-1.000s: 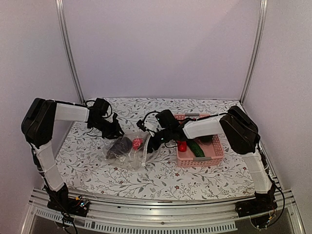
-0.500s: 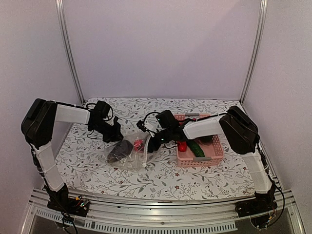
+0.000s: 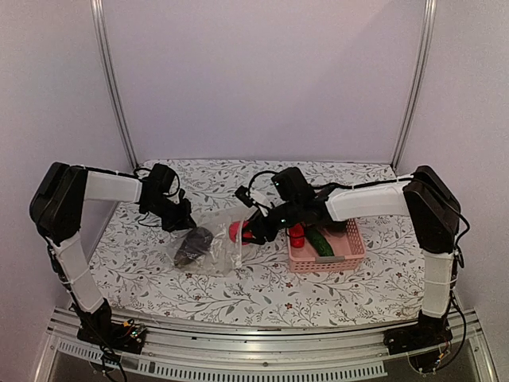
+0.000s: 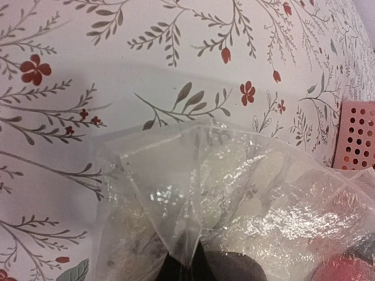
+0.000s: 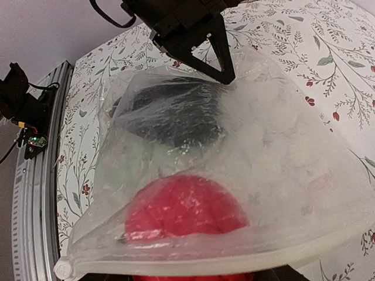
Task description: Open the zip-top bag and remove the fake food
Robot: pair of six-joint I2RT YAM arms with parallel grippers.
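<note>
While the zip-top bag [image 3: 208, 251] lies on the table [image 3: 262, 294] left of the pink basket [image 3: 354, 248], the left gripper [image 3: 181, 221] pinches its far left corner, jaws closed on the plastic. Right gripper [image 3: 253, 232] sits at the bag's mouth, clamped on the red fake food [image 3: 237, 231]. Dark eggplant [image 3: 192, 243] inside the bag. Cucumber [image 3: 320, 243] and red piece [image 3: 297, 236] in the basket.

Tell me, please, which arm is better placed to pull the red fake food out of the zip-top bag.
Right. The right tool is at the mouth of the zip-top bag, apparently gripping the red fake food; the left tool is shut on the bag's corner.
</note>
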